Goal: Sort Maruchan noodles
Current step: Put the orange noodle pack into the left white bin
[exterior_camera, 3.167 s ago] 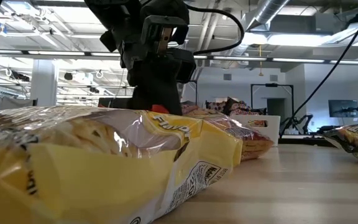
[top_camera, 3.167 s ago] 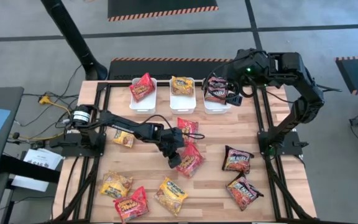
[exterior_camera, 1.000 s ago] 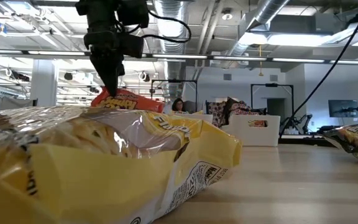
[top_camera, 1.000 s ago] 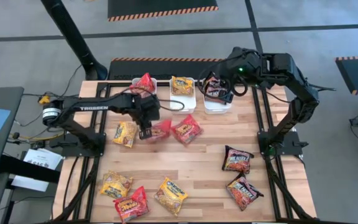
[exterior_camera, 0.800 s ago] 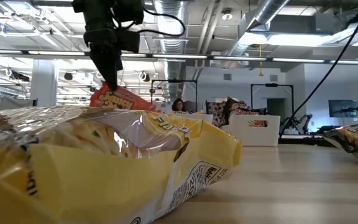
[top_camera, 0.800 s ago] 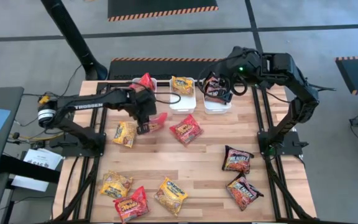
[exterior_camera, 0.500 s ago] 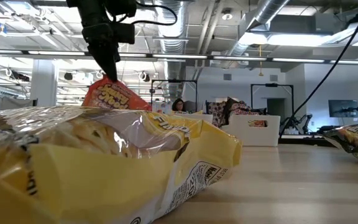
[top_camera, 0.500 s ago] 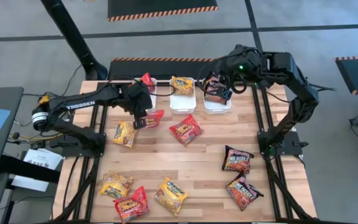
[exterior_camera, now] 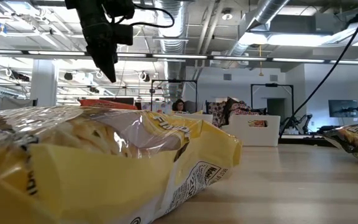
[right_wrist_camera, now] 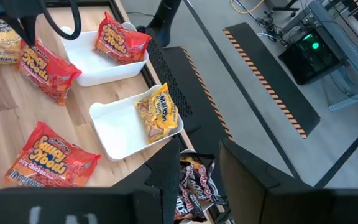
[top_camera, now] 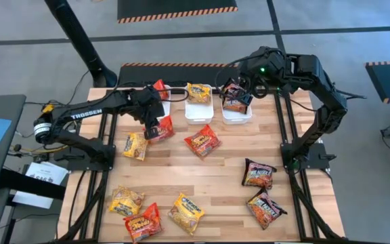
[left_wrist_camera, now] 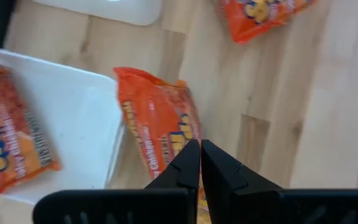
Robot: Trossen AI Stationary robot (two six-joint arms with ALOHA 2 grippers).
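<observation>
Three white tubs stand along the far edge. The left tub (top_camera: 156, 112) holds a red packet (top_camera: 159, 86), the middle tub (top_camera: 198, 110) a yellow one (top_camera: 197, 91), and the right tub (top_camera: 236, 117) a dark one (top_camera: 233, 98). Another red packet (top_camera: 164, 127) (left_wrist_camera: 160, 130) lies flat on the table against the left tub's near side. My left gripper (top_camera: 154, 129) (exterior_camera: 112, 76) is shut just above it, with air between tips and packet in the low view. My right gripper (right_wrist_camera: 197, 152) hangs open high over the right tub, with nothing between its fingers.
Loose packets lie on the table: red (top_camera: 202, 141) in the middle, yellow (top_camera: 135, 146) at the left, two dark ones (top_camera: 258, 174) (top_camera: 265, 207) at the right, and yellow and red ones (top_camera: 186, 212) (top_camera: 142, 222) near the front edge. One yellow packet (exterior_camera: 104, 162) fills the low view's foreground.
My left gripper has gone up and toward the far left, to the left tub, with the red packet hanging below its shut fingers. The packet has since come off the fingers and dropped to the table beside the tub. The gripper has stayed shut.
</observation>
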